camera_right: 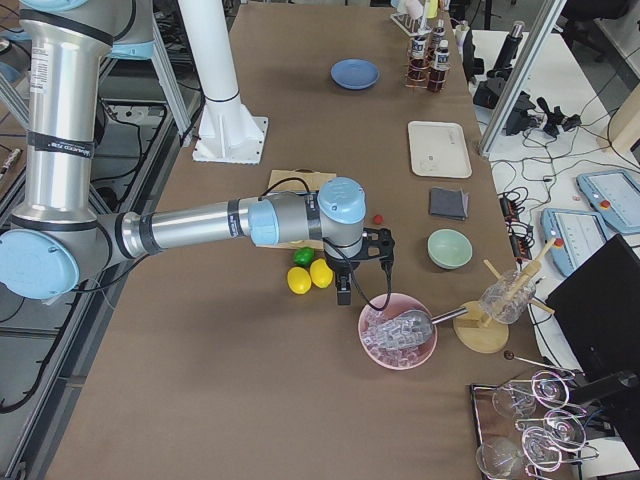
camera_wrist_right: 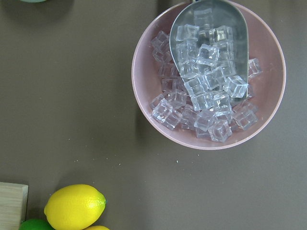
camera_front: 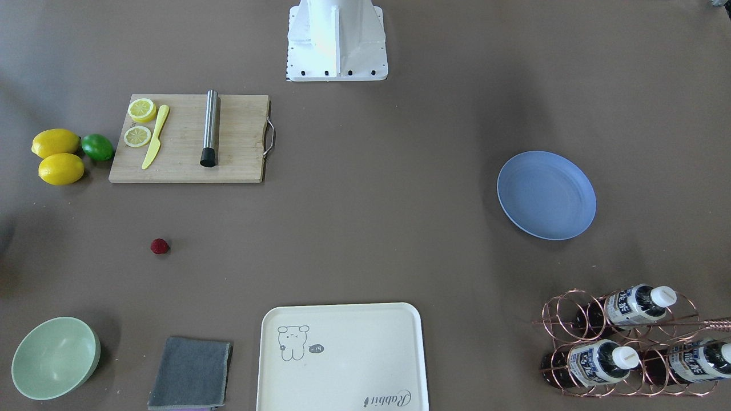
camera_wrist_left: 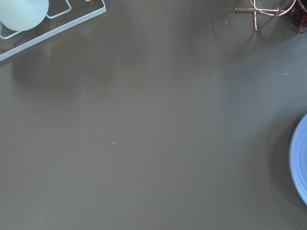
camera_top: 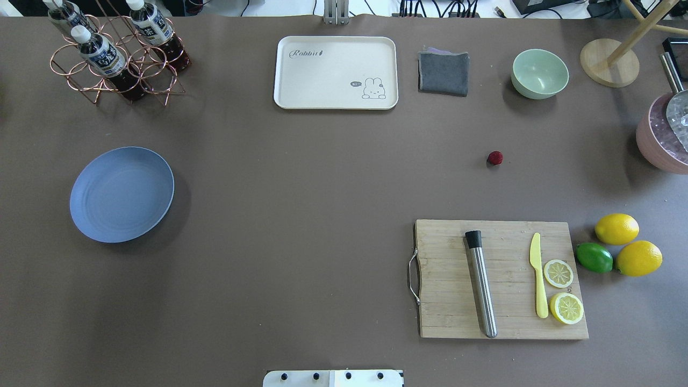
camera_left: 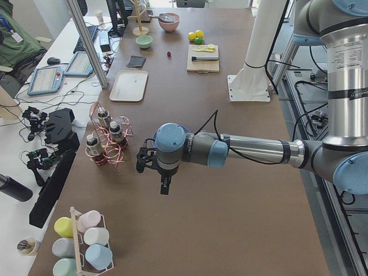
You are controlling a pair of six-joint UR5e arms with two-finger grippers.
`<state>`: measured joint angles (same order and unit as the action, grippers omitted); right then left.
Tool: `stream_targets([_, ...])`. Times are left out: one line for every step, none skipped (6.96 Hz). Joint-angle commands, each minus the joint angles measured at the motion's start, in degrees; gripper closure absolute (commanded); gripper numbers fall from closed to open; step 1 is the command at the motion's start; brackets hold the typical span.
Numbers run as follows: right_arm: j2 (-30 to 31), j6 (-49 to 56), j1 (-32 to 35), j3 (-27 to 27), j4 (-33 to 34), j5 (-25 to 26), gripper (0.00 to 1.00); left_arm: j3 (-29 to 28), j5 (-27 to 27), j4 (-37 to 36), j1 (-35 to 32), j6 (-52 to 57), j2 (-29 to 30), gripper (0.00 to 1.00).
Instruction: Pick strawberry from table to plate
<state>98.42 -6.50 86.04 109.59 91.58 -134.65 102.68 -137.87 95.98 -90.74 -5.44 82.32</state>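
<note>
My left gripper and right gripper are both wide open and hold nothing. Round matte blue-lavender plate is well left of the rectangular wooden cutting board. Tiny dark red strawberry sits on the brown-grey table, near that board's far edge.

Both the left arm and the right arm are built from smooth silver tubes linked by fat round joints. Each joint is ringed in dark grey and closed with a pale blue cap. A small printed label sits on the thick upright tube. A thin black cable loops off the wrist. The left gripper and right gripper are black. Both arms share a white column on a flared white foot with black bolts.
</note>
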Motion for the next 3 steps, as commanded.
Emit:
stream_targets([-0.4, 0.0, 0.0, 0.1, -0.1, 0.0, 0.00, 0.0, 0.0, -0.1, 0.0, 0.0, 0.1, 0.02])
stream_targets([-0.5, 0.0, -0.1, 0.2, -0.2, 0.0, 0.00, -0.1, 0.0, 0.0, 0.0, 0.0, 0.1, 0.02])
stream_targets([-0.8, 0.0, -0.1, 0.3, -0.3, -0.2, 0.00, -0.3, 0.0, -0.1, 0.0, 0.0, -0.1, 0.02])
